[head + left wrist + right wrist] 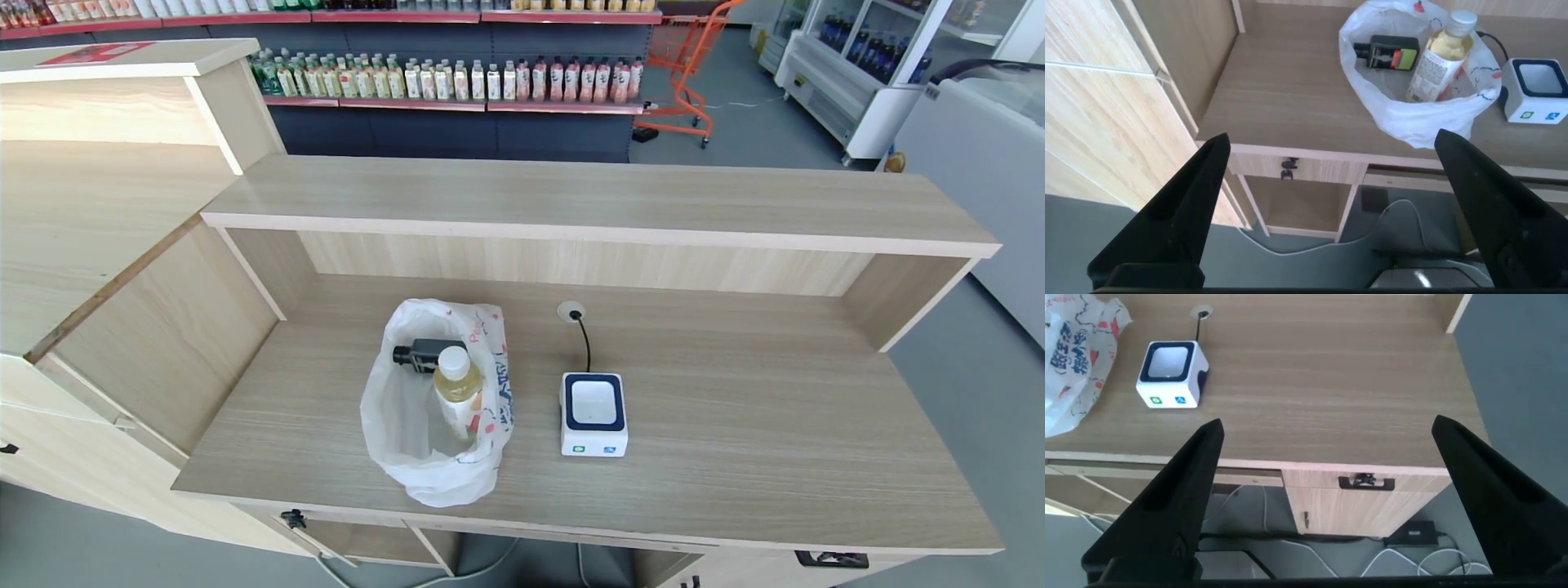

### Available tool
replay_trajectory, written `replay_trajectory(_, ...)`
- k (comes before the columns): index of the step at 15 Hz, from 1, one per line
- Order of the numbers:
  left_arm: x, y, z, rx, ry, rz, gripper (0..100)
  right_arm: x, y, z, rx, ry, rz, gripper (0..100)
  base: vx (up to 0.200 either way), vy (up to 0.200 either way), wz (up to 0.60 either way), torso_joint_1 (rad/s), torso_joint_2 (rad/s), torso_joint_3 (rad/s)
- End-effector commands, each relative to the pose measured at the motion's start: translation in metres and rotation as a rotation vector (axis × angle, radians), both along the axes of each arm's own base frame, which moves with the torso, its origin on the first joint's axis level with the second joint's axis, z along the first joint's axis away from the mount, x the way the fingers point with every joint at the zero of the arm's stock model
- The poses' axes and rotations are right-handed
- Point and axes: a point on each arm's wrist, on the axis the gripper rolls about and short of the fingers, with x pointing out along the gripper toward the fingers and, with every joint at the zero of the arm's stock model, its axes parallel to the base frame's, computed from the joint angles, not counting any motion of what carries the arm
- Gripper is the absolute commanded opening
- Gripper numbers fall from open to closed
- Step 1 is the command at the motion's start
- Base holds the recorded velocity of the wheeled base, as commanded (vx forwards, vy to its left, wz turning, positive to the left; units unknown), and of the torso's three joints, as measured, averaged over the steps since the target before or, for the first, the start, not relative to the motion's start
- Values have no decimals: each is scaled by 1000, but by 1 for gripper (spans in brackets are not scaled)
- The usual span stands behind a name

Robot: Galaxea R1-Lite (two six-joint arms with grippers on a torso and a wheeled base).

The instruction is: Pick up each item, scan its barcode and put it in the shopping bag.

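1. The white, thin plastic shopping bag with coloured print (390, 425) sits open on the left-centre of the pale wood-grain table (735, 408), its lower edge close to the table's front rim.
2. Inside the bag, a clear plastic bottle of yellow drink with a white cap (457, 392) leans against the bag's right wall, cap toward the back of the table.
3. Behind that bottle, also in the bag, a black container with a dark cap (424, 354) lies on its side, cap pointing left. The left wrist view shows a red and green label on it.
4. Just beside the bag on its right stands a white box-shaped barcode scanner with a dark blue frame around its pale window (593, 412), apart from the bag.
5. A black cable (584, 339) runs from the scanner's back to a round grey grommet (571, 310) in the tabletop.
6. The left jaws are spread wide and empty, hanging off the table's front edge, on the bag's side.
7. The right jaws are likewise wide apart and hold nothing, off the front edge, to the right of the scanner.
8. Beyond the table's raised back ledge are red-edged shelves of bottled drinks (457, 82) and an orange shopping trolley (686, 73).
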Motion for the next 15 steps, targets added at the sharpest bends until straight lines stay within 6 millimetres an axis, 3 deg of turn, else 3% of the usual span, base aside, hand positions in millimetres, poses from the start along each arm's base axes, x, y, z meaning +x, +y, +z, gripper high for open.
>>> replay_trajectory(1,0,0,0,-1,3,-1,100,0,0,0,0,4,2,100,200,0,0,-2,-2,2)
replay_trajectory(6,0,0,0,-4,-1,-1,100,0,0,0,3,4,2,100,200,0,0,4,-2,1)
replay_trajectory(10,0,0,0,-4,-1,-1,100,0,0,0,3,4,2,100,0,0,0,0,0,0)
replay_trajectory(11,0,0,0,-4,-1,-1,100,0,0,0,0,3,2,0,0,0,0,0,0,0)
replay_trajectory(15,0,0,0,-4,-1,-1,100,0,0,0,3,4,2,0,0,0,0,0,0,0)
